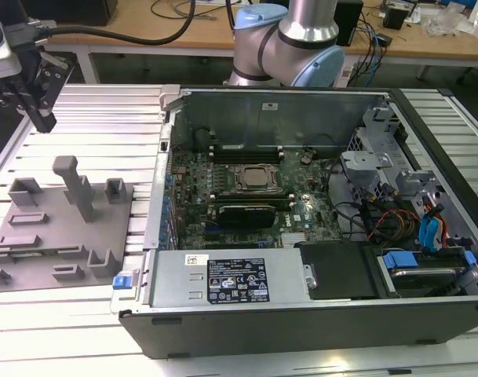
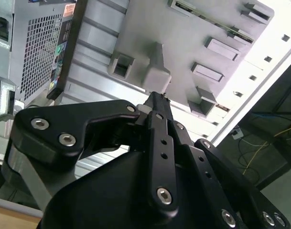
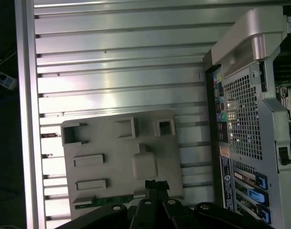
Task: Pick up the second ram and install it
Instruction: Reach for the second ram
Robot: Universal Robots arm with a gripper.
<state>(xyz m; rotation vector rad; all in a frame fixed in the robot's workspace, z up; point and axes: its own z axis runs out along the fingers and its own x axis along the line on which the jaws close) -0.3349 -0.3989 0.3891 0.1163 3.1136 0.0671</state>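
- A slatted aluminium table (image 1: 105,118) carries an open computer case (image 1: 270,110) on the exterior view's right. Its motherboard (image 1: 301,212) lies exposed, with the square processor socket (image 1: 253,179) at the centre.
- The robot arm (image 1: 309,31) rises behind the case and reaches across toward the exterior view's left.
- A grey moulded holder (image 1: 62,236) lies flat on the table just beside the case, its blocks and pockets facing up.
- The gripper (image 3: 157,185) hangs over the holder side of the table, well clear of the case. Its two fingers are drawn together with nothing between them.
- The second ram (image 3: 107,202), a thin green stick, lies seated along one edge of the holder in the first wrist view. It is apart from the gripper and untouched.
- Judged from this, the work stands at the approach to the pick: nothing is lifted and nothing is on its way to the motherboard.
- A grasp here appears to call for the fingers to part and line up squarely across the stick's narrow width. The approach must be straight enough not to catch the holder's raised blocks.
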